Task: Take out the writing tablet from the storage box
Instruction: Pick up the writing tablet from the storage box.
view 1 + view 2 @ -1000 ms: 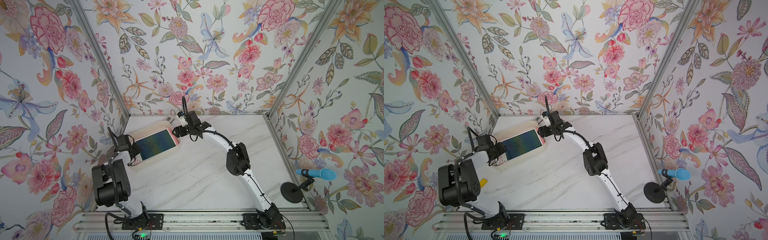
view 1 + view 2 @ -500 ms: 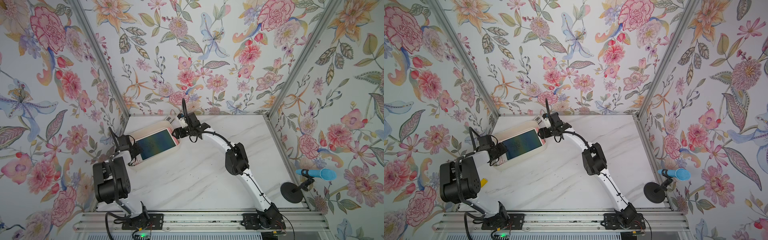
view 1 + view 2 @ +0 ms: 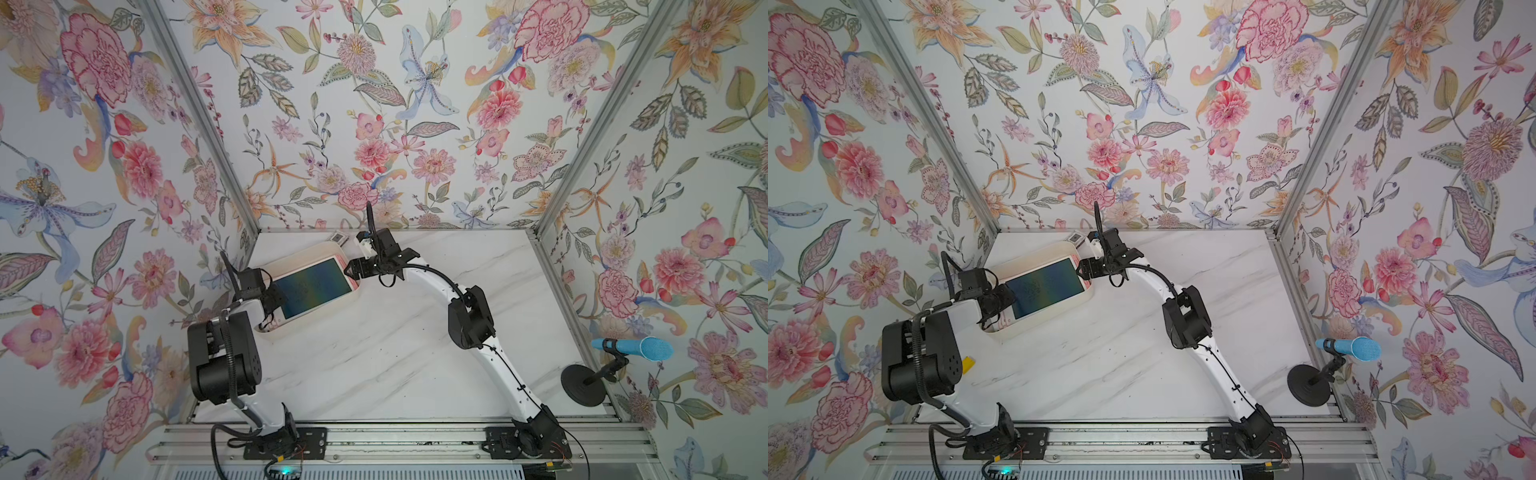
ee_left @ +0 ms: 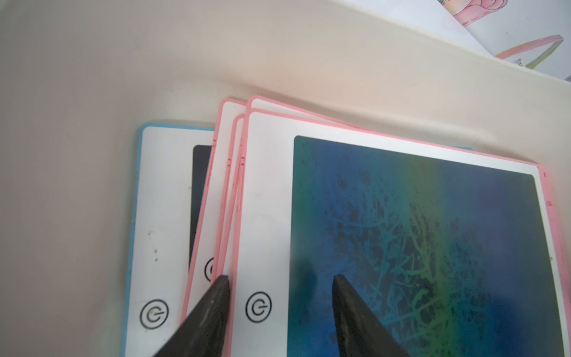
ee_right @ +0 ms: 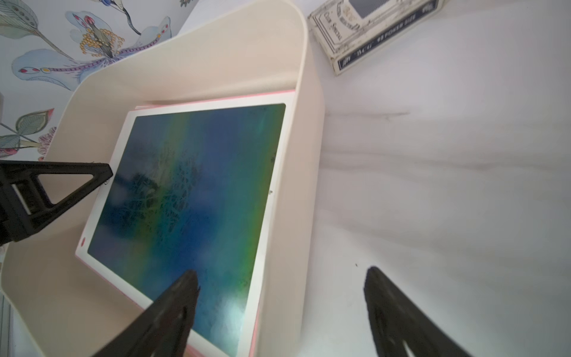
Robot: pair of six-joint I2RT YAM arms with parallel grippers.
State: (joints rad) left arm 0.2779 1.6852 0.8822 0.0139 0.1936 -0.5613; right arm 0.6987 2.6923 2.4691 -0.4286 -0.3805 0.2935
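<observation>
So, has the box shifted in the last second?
No. In a top view the box lies where it did, its far corner just as close to the card pack.

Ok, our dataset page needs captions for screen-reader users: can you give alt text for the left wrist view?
A pink-rimmed writing tablet with a blue-green screen tops a fanned stack in the cream storage box, the left gripper open over its white border by the power symbol. Under it lie more pink tablets and a blue-rimmed tablet.
</observation>
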